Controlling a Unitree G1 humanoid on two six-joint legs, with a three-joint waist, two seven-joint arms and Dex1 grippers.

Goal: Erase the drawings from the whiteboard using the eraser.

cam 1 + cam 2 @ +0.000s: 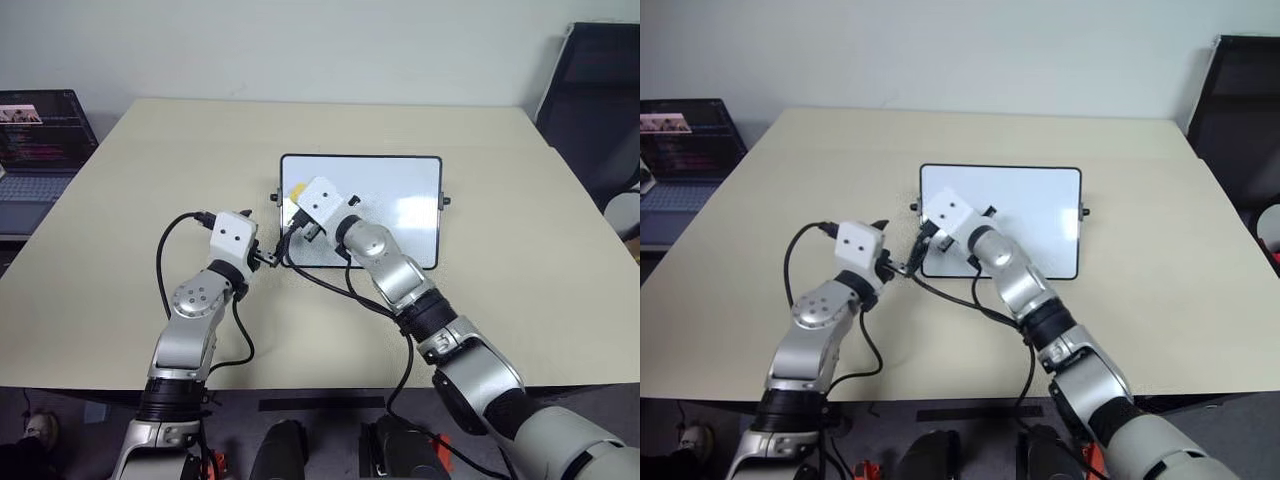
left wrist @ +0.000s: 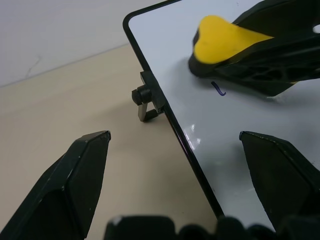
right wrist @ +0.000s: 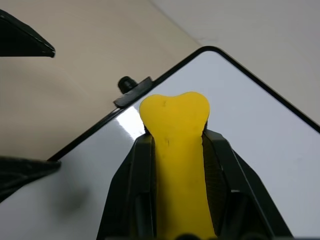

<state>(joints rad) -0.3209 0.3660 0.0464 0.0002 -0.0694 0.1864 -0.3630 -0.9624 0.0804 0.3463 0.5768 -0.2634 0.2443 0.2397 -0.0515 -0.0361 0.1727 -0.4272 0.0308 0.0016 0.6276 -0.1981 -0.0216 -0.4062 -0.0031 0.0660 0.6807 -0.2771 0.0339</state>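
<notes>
The right gripper [image 3: 177,150] is squeezing the yellow eraser [image 3: 176,130] over the left end of the whiteboard [image 1: 400,190], beside a small pen mark [image 2: 218,90]. The left gripper [image 2: 175,150] is waiting wide open, holding nothing, at the board's left edge.

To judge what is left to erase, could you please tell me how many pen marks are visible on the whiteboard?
1: a small dark mark on the whiteboard, just beside the eraser. Others may be hidden under it.

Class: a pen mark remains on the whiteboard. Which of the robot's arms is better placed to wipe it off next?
The right. Its gripper is shut on the eraser, just beside the pen mark on the whiteboard. The left gripper is open at the board's edge.
</notes>
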